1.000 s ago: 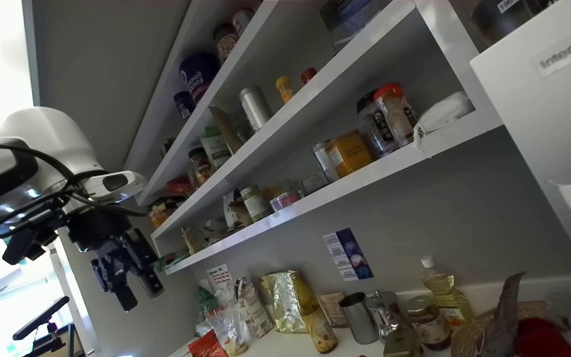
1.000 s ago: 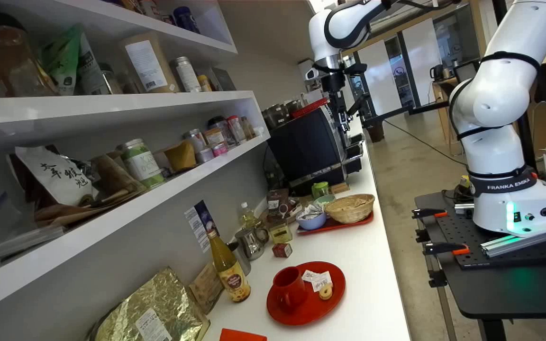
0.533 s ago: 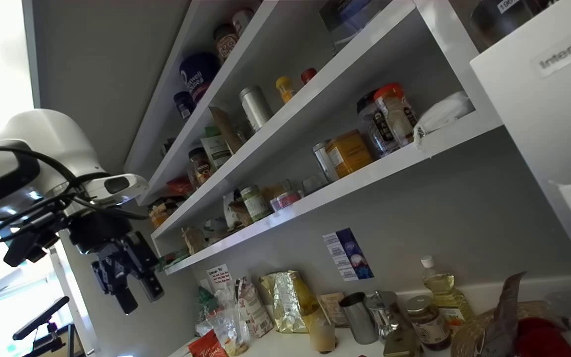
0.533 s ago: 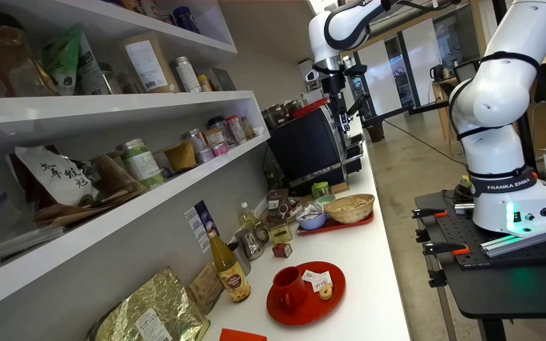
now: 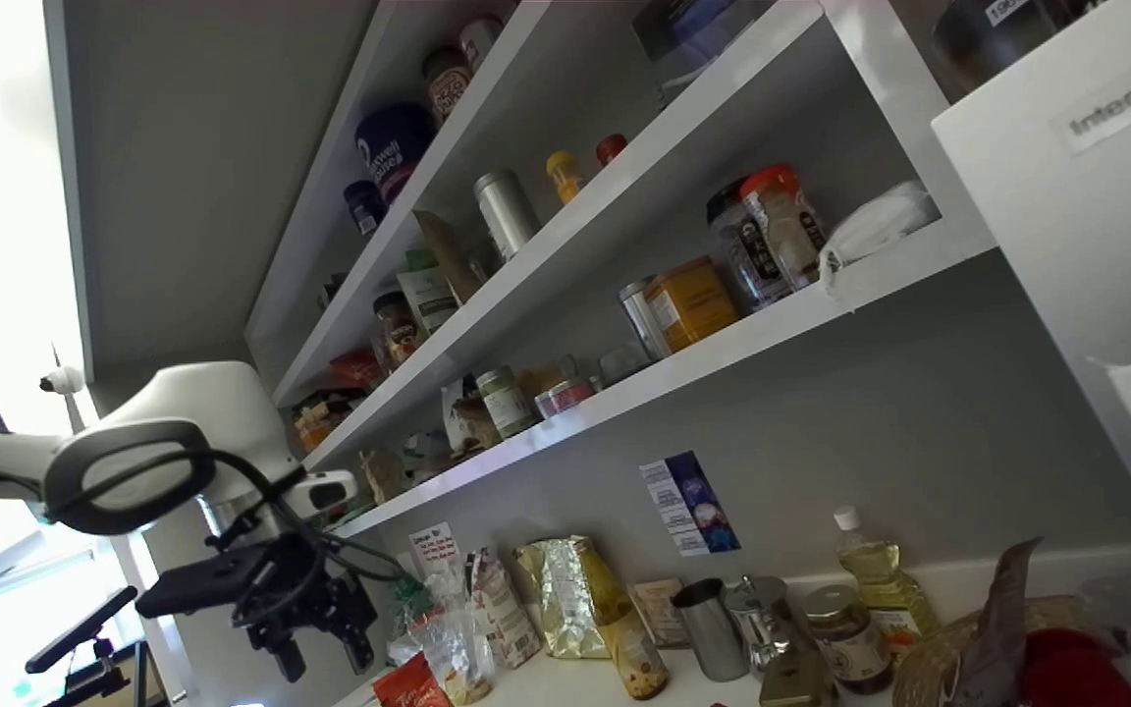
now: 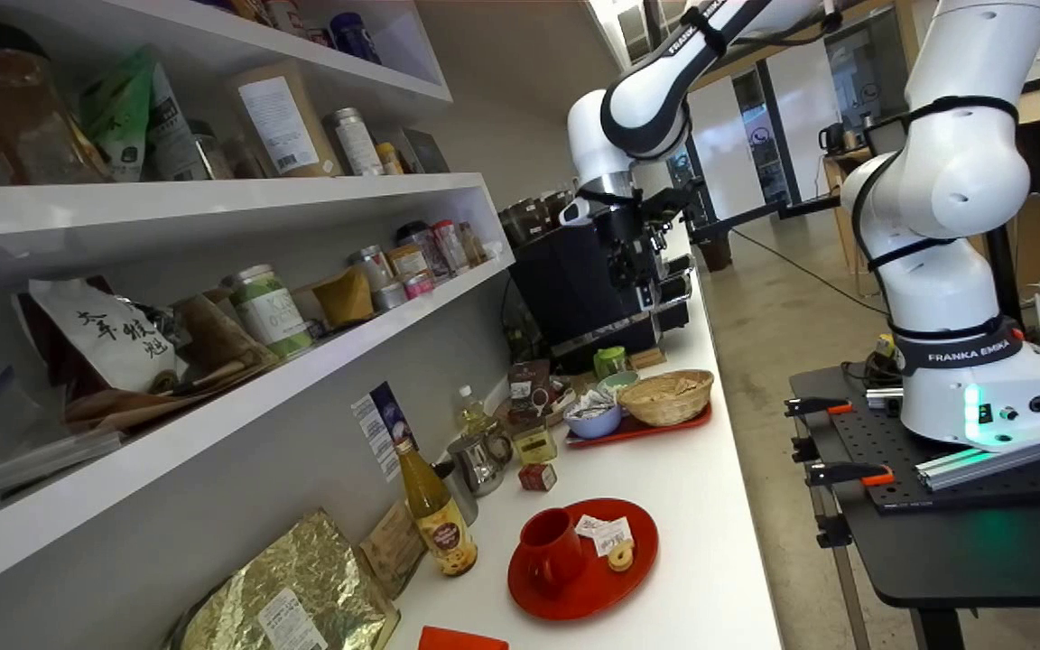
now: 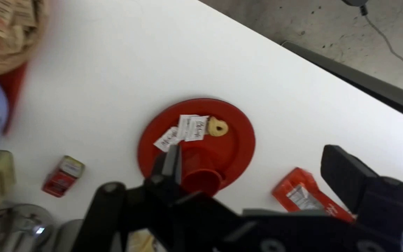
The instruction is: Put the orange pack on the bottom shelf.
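One hand (image 7: pixel 252 157) is hanging in the air above the white worktop (image 7: pixel 93 87), its jaws standing wide apart and gripping nothing. Beneath it in the wrist view, one round red plate (image 7: pixel 245 140) is carrying one red cup (image 7: pixel 199 164), several white paper packets (image 7: pixel 194 127) and one yellowish ring-shaped item (image 7: pixel 218 126). Near the plate and apart from it, one orange pack (image 7: pixel 306 196), orange-red with a pale printed patch and white lettering, is resting on the worktop, partly hidden by the hand in that view; in an exterior view, one clear plastic bag (image 5: pixel 465 658) is standing just beside it. Towards the wall (image 6: pixel 294 451), one white-labelled gold foil bag (image 6: pixel 285 587) and one yellow-labelled bottle (image 6: pixel 439 519) are standing. Farther along, one small red box (image 6: pixel 537 477), one yellowish container (image 6: pixel 534 444) and one metal pitcher (image 6: pixel 478 462) are sitting near one another. Beyond these, one red tray (image 6: pixel 636 428) is bearing one blue bowl (image 6: pixel 594 424) and one wicker basket (image 6: pixel 667 397). Overhead, the bottom shelf (image 6: pixel 213 424), a long white board, is running along the wall, higher than the orange pack, and is carrying one white bag (image 6: pixel 109 334) with dark characters, one green jar (image 6: pixel 269 311) with a white label and one red-lidded jar (image 6: pixel 450 246). Past the basket, one large black appliance (image 6: pixel 565 289) is standing on the worktop.
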{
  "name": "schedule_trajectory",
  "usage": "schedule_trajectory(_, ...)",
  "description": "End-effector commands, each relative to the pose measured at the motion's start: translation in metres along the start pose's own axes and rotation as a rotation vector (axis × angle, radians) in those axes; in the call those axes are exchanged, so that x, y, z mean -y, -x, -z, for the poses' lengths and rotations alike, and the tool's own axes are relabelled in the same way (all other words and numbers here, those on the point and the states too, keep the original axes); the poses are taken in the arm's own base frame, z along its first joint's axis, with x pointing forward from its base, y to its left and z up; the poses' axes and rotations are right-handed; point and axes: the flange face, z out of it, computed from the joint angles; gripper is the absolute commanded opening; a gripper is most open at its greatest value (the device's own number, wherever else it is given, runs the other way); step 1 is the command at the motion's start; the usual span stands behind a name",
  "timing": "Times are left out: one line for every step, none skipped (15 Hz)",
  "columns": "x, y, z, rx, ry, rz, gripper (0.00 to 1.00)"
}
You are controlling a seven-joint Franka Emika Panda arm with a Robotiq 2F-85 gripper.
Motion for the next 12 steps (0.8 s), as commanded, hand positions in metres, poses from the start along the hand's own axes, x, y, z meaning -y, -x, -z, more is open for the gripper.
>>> schedule_trajectory(0.044, -0.053, -0.066, 0.017, -0.098, 0.166, 1.00)
schedule_trajectory(0.060, -0.067, -0.085, 0.032, -0.120, 0.217, 1.00)
schedule_trajectory(0.075, -0.079, -0.105, 0.050, -0.140, 0.269, 1.00)
schedule_trajectory(0.088, -0.091, -0.124, 0.063, -0.159, 0.314, 1.00)
schedule_trajectory(0.101, -0.103, -0.145, 0.081, -0.180, 0.355, 1.00)
schedule_trajectory(0.111, -0.113, -0.162, 0.097, -0.194, 0.385, 1.00)
schedule_trajectory(0.121, -0.124, -0.179, 0.110, -0.205, 0.415, 1.00)
schedule_trajectory(0.130, -0.134, -0.196, 0.127, -0.216, 0.440, 1.00)
schedule_trajectory(0.138, -0.145, -0.213, 0.139, -0.220, 0.460, 1.00)
schedule_trajectory(0.145, -0.157, -0.229, 0.153, -0.221, 0.478, 1.00)
schedule_trajectory(0.152, -0.170, -0.246, 0.162, -0.219, 0.480, 1.00)
schedule_trajectory(0.157, -0.183, -0.261, 0.165, -0.216, 0.480, 1.00)
